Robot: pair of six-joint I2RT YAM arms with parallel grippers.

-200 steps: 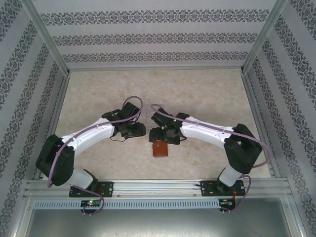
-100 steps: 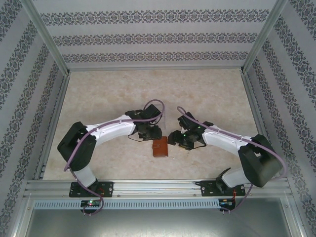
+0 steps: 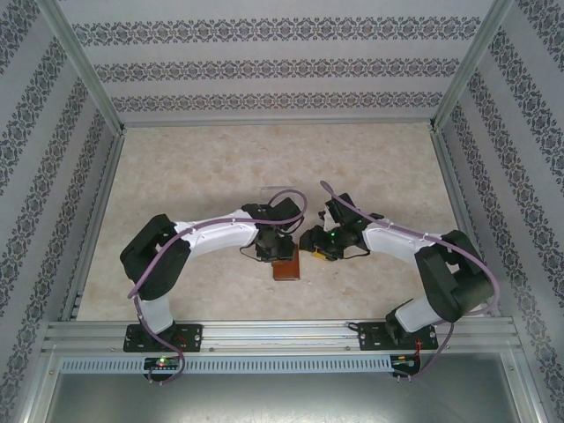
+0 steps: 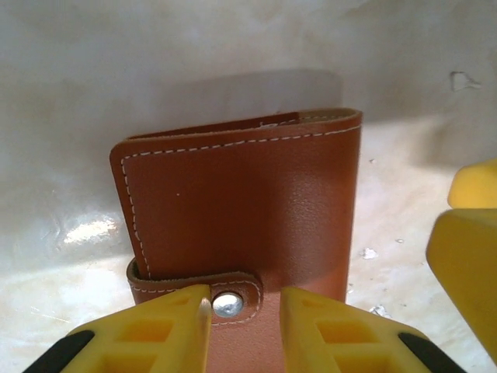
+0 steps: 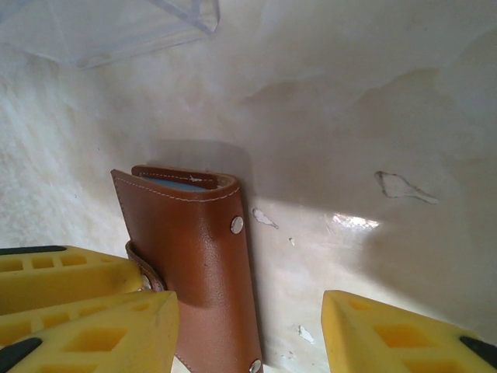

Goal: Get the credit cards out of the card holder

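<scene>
Two claws meet over one brown wallet (image 3: pixel 285 269) in the overhead view. The wallet lies closed on the table (image 3: pixel 176 176), near the front edge and between the two arm bases. The left claw (image 3: pixel 274 254) sits at its far left corner. The right claw (image 3: pixel 310 250) sits just beside its far right corner.

Left wrist view: the wallet is shut, and its strap (image 4: pixel 194 284) is fastened by a metal snap (image 4: pixel 227 304). The left claw's fingers (image 4: pixel 155 330) stand narrowly apart, one on each side of the snap, with nothing clamped between them.

Right wrist view: the right claw's fingers (image 5: pixel 404 334) stand wide apart with the wallet between them, so this claw is open and grips nothing. A sliver of blue from the cards (image 5: pixel 180 183) shows inside the top of the fold. No card lies outside the wallet. A clear tray (image 5: pixel 116 31) lies farther back on the table.

Step in hand, by judgement: approach and bracing, ahead of opening. Nothing is removed yet.

Next move calls for:
1. One claw pins the wallet body.
2. The other catches the strap end and pulls the snap off its stud.
3. Pull upward; a sideways pull would likely slide the wallet across the smooth table.
</scene>
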